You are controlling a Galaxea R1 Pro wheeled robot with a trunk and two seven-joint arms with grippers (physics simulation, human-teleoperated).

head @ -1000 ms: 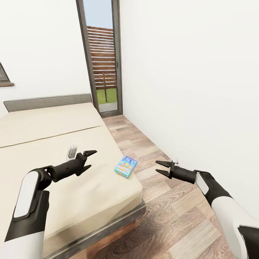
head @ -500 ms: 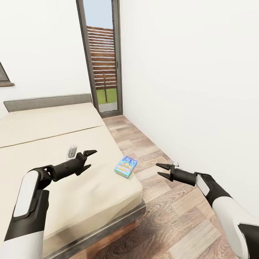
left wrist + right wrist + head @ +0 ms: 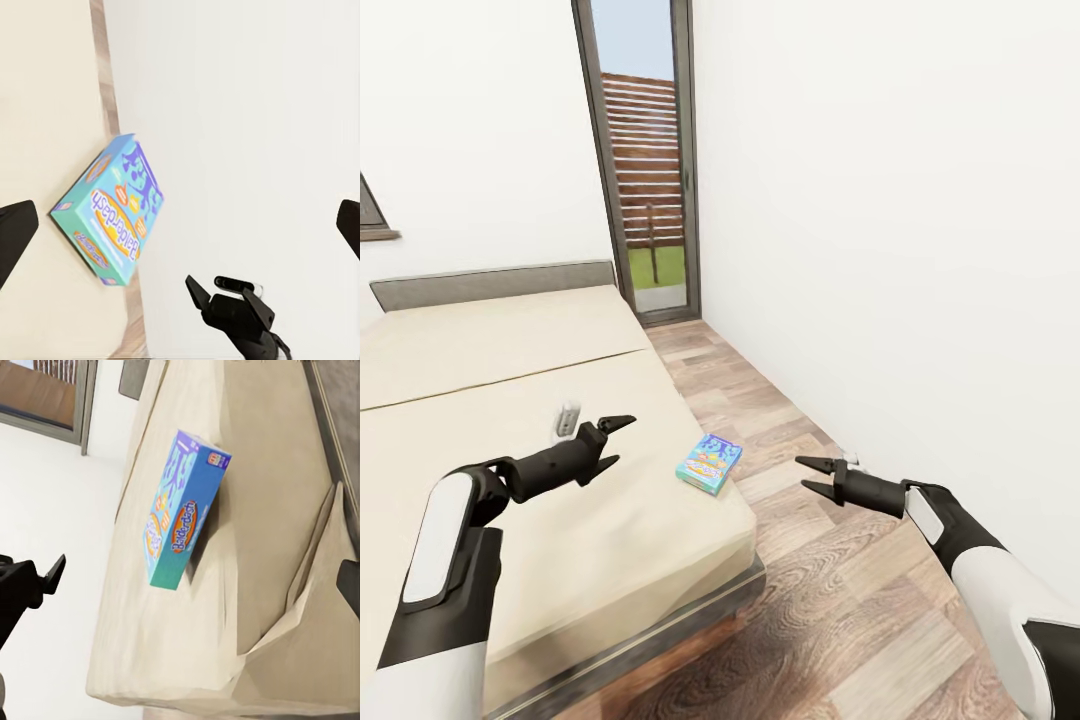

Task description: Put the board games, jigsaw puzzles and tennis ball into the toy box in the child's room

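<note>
A teal board game [image 3: 709, 463] lies flat on the bed [image 3: 510, 400], near the mattress edge that faces the wood floor [image 3: 830, 600]. My left end effector [image 3: 612, 440] hovers over the mattress beside the box, fingers spread and empty. My right end effector [image 3: 808, 475] hangs over the floor, likewise released. A small pale object [image 3: 567, 417] stands behind my left end effector; it is that arm's wrist camera.

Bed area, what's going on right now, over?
Left gripper open above the bed. Right gripper open over the floor. Blue game box flat near the bed's edge, untouched. Nothing blocking it.
</note>
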